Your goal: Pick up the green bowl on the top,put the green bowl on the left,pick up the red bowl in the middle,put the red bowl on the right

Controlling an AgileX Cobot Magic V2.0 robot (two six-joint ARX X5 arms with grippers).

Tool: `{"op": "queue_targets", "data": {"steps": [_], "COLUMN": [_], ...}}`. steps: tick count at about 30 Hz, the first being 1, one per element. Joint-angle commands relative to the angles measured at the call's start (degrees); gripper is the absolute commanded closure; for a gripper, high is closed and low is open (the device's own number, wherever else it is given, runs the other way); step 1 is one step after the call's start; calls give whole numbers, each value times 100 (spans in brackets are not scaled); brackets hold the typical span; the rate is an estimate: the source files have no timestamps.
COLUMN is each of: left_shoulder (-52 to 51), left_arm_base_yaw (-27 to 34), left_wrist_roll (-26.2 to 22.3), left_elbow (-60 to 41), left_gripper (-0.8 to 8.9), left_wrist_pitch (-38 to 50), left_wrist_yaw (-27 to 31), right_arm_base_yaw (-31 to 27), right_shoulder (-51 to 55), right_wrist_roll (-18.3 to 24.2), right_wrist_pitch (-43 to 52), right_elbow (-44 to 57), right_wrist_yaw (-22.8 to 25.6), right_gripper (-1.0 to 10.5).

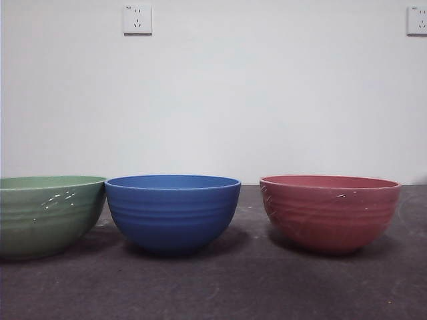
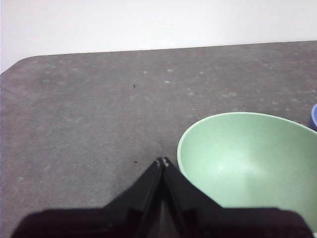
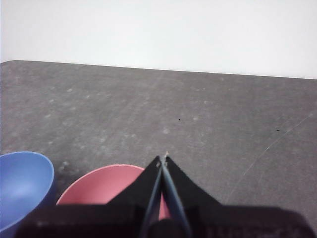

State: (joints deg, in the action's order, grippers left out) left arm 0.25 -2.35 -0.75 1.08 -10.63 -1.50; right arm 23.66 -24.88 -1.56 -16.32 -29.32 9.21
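The green bowl (image 1: 47,215) stands upright on the table at the left of the front view, partly cut off by the edge. It also shows in the left wrist view (image 2: 252,166). The red bowl (image 1: 329,211) stands upright at the right, and shows in the right wrist view (image 3: 101,186). My left gripper (image 2: 162,161) is shut and empty, above the table beside the green bowl. My right gripper (image 3: 163,158) is shut and empty, above the red bowl's rim. Neither arm shows in the front view.
A blue bowl (image 1: 173,210) stands between the two bowls, close to the green one; it also shows in the right wrist view (image 3: 22,186). The dark grey table (image 1: 220,287) runs back to a white wall with two sockets (image 1: 137,20).
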Motion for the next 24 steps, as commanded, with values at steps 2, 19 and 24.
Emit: {"op": "queue_targets", "data": {"steps": [2, 19, 24], "left_shoulder": [-13, -13, -13], "left_arm_base_yaw": [17, 17, 17], "left_wrist_roll": [59, 59, 57], "left_elbow": [-76, -76, -76], "left_gripper": [817, 817, 817], "left_wrist_pitch": [-28, -28, -28], "left_wrist_yaw": [-7, -2, -11], "right_arm_base_yaw": [2, -297, -918], "right_shoulder": [9, 802, 1751], "right_wrist_roll": [-50, 535, 529], "right_wrist_pitch": [35, -507, -229], "right_elbow": [22, 179, 1113], "right_wrist_yaw": [17, -4, -717], "right_gripper": [945, 945, 945]}}
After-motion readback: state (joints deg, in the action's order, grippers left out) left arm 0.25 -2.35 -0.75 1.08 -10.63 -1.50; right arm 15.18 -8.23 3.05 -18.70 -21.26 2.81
